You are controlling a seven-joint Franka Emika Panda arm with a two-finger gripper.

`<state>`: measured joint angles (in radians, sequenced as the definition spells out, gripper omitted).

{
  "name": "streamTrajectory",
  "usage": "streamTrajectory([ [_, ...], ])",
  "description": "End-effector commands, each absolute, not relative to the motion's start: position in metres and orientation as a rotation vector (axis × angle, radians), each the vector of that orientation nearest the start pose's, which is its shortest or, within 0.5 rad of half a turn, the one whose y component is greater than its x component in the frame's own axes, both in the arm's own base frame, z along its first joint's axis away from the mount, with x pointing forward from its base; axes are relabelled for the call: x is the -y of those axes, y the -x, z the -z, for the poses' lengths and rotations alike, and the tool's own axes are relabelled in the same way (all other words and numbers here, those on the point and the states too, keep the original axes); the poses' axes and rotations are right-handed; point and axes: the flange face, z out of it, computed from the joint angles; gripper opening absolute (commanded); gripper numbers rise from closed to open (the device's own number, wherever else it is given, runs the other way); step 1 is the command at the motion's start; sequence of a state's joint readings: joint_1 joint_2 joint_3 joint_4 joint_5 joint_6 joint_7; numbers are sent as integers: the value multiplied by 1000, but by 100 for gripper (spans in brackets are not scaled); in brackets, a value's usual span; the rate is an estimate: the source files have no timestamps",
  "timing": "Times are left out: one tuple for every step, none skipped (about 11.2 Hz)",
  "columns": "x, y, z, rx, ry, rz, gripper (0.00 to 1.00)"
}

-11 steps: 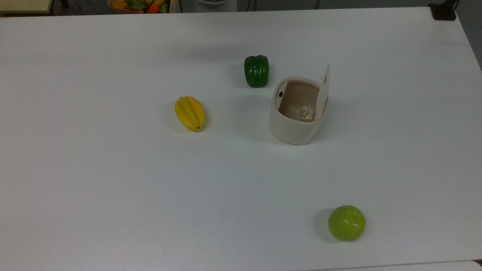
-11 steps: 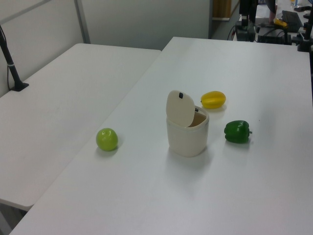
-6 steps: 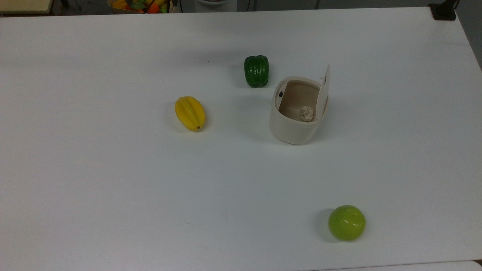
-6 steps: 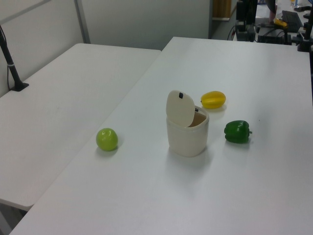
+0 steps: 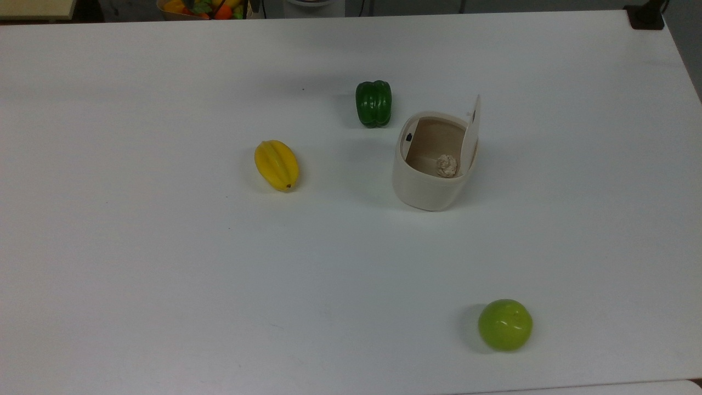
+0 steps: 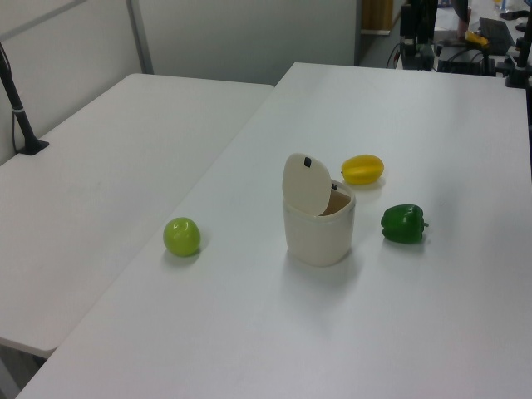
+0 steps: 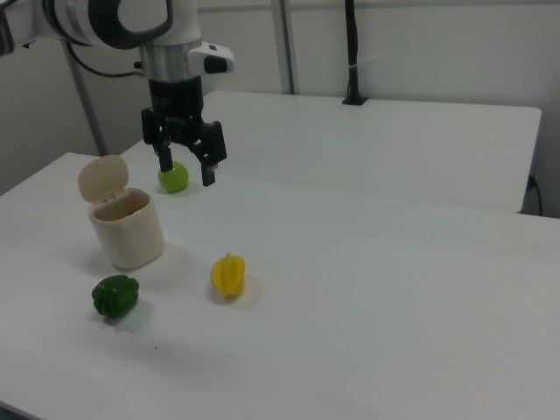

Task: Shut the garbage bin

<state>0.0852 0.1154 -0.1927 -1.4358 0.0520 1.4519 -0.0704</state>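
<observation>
The garbage bin is a cream-white rounded tub standing near the middle of the white table. Its hinged lid stands upright, so the tan inside shows, with a crumpled paper ball at the bottom. A small black button sits on the rim opposite the hinge. In the right view, my gripper hangs open in the air, above and to the right view's right of the bin and its raised lid. Nothing is between its fingers. The left view shows the bin from the lid side.
A green pepper lies close behind the bin in the top view. A yellow starfruit lies to the top view's left of it, and a green apple sits near the front edge. A second white table adjoins this one.
</observation>
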Motion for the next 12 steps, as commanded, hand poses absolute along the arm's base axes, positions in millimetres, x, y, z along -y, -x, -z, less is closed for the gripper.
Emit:
streamTrajectory([
  [55,-570,-622,-90,3108,-113,100],
  [57,-569,-624,-97,3108,-106,100],
  [60,-569,-625,-105,3109,-96,100],
  [60,-568,-626,-104,3108,-98,100],
  [61,-565,-631,-96,3101,-88,100],
  [62,-566,-630,-98,3099,-85,100],
  [62,-567,-630,-98,3100,-77,100],
  [63,-566,-631,-98,3100,-73,100],
  [68,-566,-632,-105,3100,-65,100],
  [73,-565,-633,-119,3098,-62,100],
  [77,-562,-636,-130,3095,-57,100],
  [77,-559,-640,-130,3092,-54,100],
])
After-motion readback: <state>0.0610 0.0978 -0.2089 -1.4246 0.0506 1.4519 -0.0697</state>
